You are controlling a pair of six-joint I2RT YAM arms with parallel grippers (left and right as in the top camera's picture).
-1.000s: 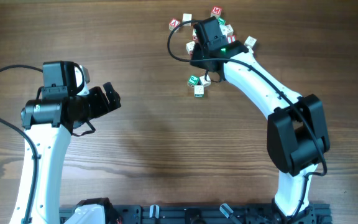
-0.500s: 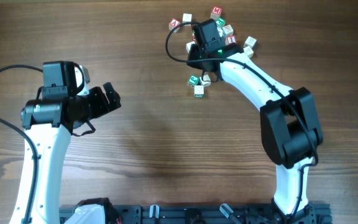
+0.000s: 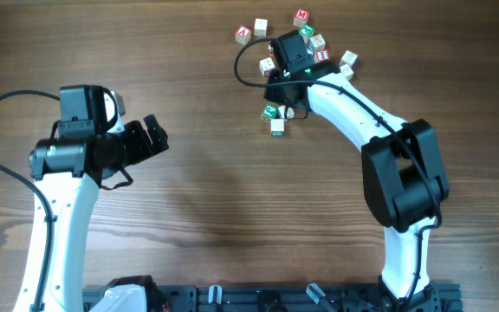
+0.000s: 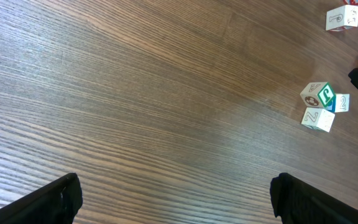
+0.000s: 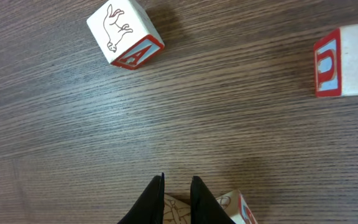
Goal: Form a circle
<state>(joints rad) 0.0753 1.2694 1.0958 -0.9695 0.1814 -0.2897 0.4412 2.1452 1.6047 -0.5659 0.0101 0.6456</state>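
Note:
The circle is a tight group of three pale letter cubes, some with green faces, just below my right wrist in the overhead view. It also shows at the right of the left wrist view, circle. My right gripper points into the looser scatter, jaws nearly together over a pale letter cube whose drawn face shows between the fingers. A red-edged cube face peeks out just right of them. My left gripper hovers far to the left, wide open and empty, left gripper.
Loose cubes lie around the right wrist: a red-lettered one, a plain one, another red one and a pale one. In the right wrist view an animal-and-A cube and a red-framed cube lie ahead.
My right gripper's jaws have closed nearly together, and the right wrist has shifted slightly. The left arm has not moved.

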